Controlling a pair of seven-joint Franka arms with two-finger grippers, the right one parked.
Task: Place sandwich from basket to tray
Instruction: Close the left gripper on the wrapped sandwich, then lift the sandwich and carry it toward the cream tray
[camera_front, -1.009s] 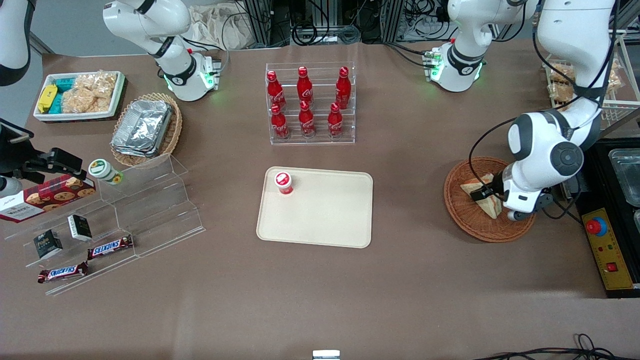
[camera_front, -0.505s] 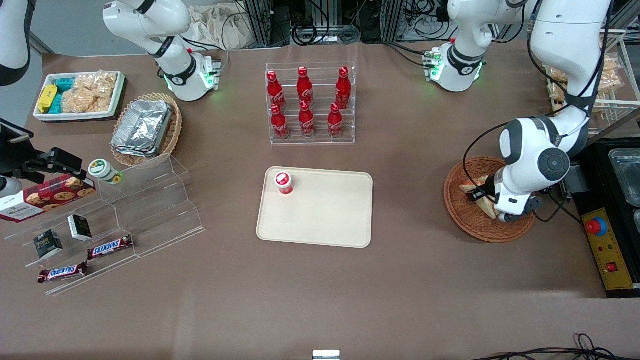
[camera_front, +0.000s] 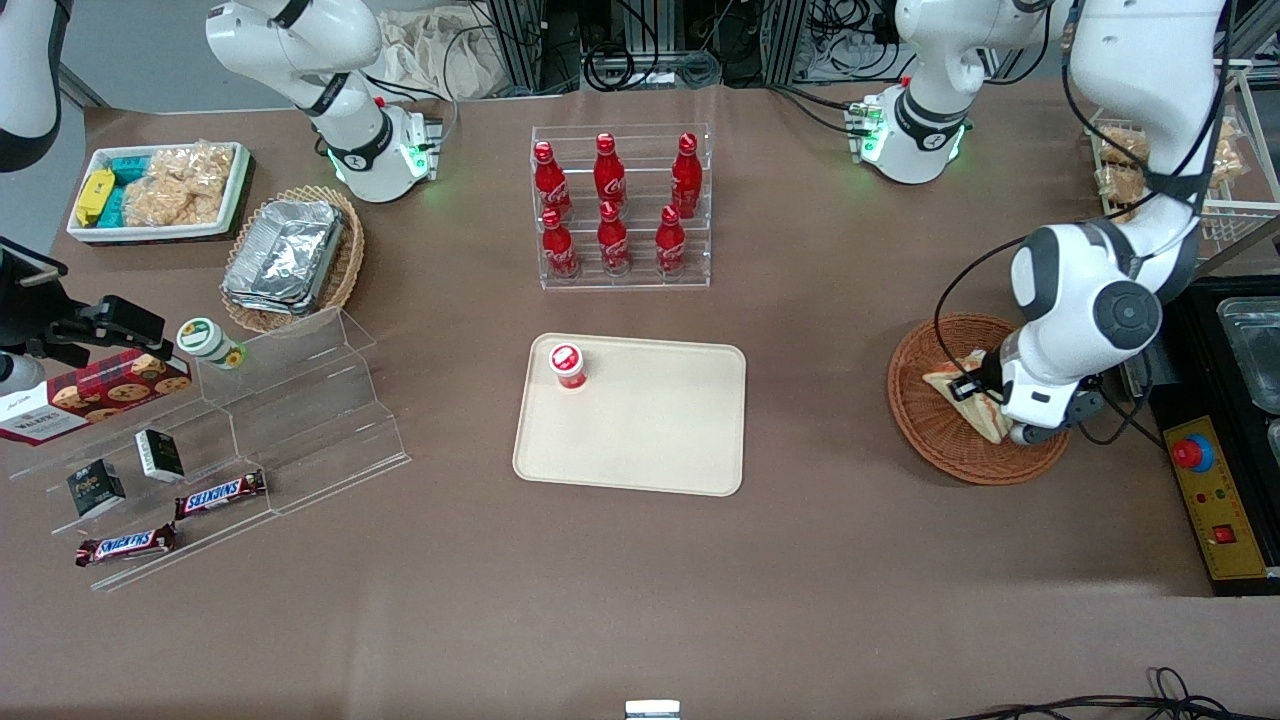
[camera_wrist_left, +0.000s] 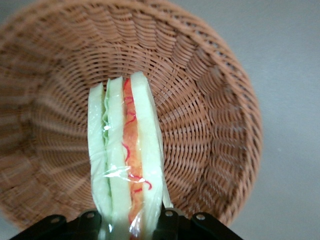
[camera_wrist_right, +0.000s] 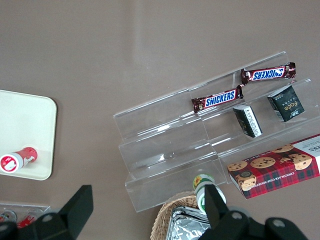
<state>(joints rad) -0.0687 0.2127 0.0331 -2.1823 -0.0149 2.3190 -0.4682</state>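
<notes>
gripper (camera_wrist_left: 129, 222) jaws clamping sandwich (camera_wrist_left: 126, 155), seemingly just above basket (camera_wrist_left: 210, 120)

Brown matte surface (camera_front: 640, 600), evenly lit. Cables (camera_front: 640, 50) and metal framing along its farthest edge. Grey floor (camera_front: 130, 50) at the parked arm's end.

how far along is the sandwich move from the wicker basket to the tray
Done: the left gripper is shut on the plastic-wrapped triangular sandwich. In hand: it holds the sandwich over the reddish-brown wicker basket. Left: carrying it to the cream rectangular tray and releasing.
</notes>
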